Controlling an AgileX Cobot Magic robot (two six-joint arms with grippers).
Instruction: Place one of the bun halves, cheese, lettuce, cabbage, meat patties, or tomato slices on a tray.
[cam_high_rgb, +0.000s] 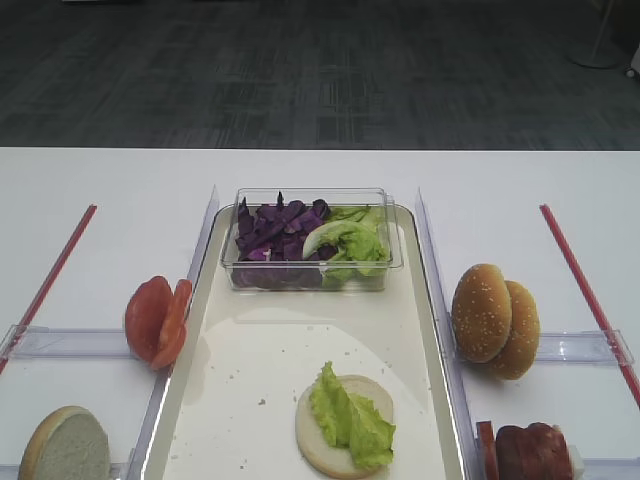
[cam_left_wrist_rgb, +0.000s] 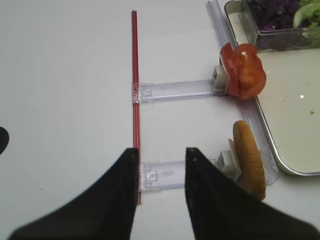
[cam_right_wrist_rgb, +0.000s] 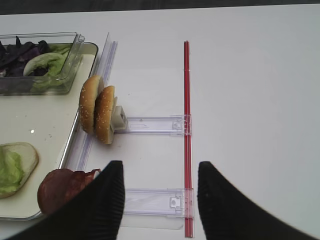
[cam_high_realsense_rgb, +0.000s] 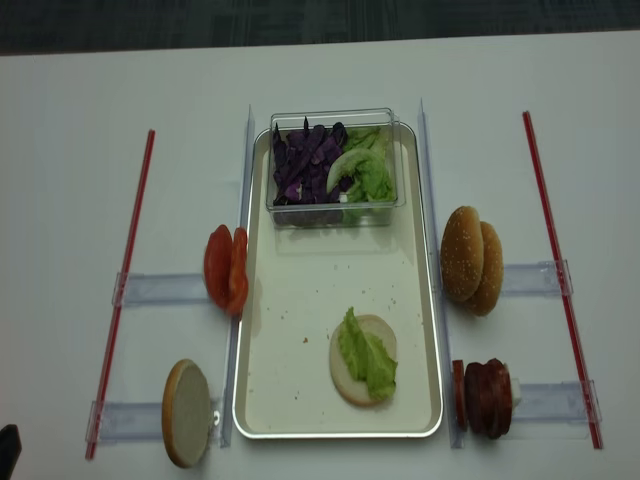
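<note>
1. While both arms hang back over the bare table, the right gripper (cam_right_wrist_rgb: 156, 200) has its fingers spread with nothing between them.
2. The left gripper (cam_left_wrist_rgb: 160, 192) is likewise parted and holds nothing.
3. On the tray (cam_high_realsense_rgb: 300, 300) lies a bun half (cam_high_realsense_rgb: 362, 360), cut face up, with lettuce (cam_high_realsense_rgb: 368, 358) resting on top.
4. Cabbage (cam_high_realsense_rgb: 305, 160) and more green leaves fill the tub (cam_high_realsense_rgb: 330, 205) at the tray's far end.
5. Tomato slices (cam_high_realsense_rgb: 227, 270) stand on edge left of the tray; meat patties (cam_high_realsense_rgb: 487, 398) and two seeded buns (cam_high_realsense_rgb: 472, 260) stand on its right.
</note>
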